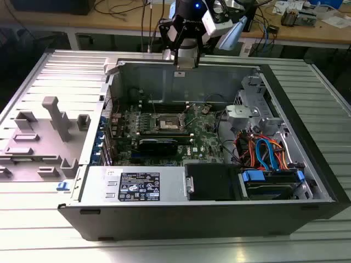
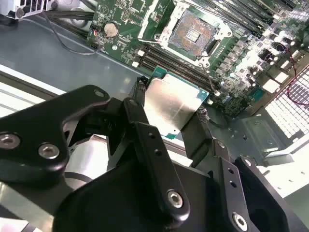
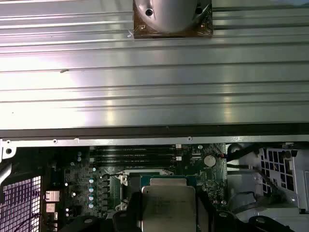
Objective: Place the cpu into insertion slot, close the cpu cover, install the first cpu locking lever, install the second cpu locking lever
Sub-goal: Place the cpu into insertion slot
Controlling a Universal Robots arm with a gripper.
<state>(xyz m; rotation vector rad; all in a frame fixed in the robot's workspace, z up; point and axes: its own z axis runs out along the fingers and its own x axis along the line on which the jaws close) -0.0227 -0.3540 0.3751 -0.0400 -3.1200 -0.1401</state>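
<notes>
The hand (image 2: 171,106) is clenched on the cpu (image 2: 166,96), with a black finger (image 2: 147,140) on each of two opposite edges and the metal top showing in both wrist views. Beyond the chip and apart from it, the insertion slot (image 2: 195,33) lies bare on the green motherboard (image 2: 120,19). In the exterior view the arm (image 1: 185,33) hangs over the far wall of the open computer case (image 1: 219,76), which lies on the ribbed tabletop (image 1: 33,230).
</notes>
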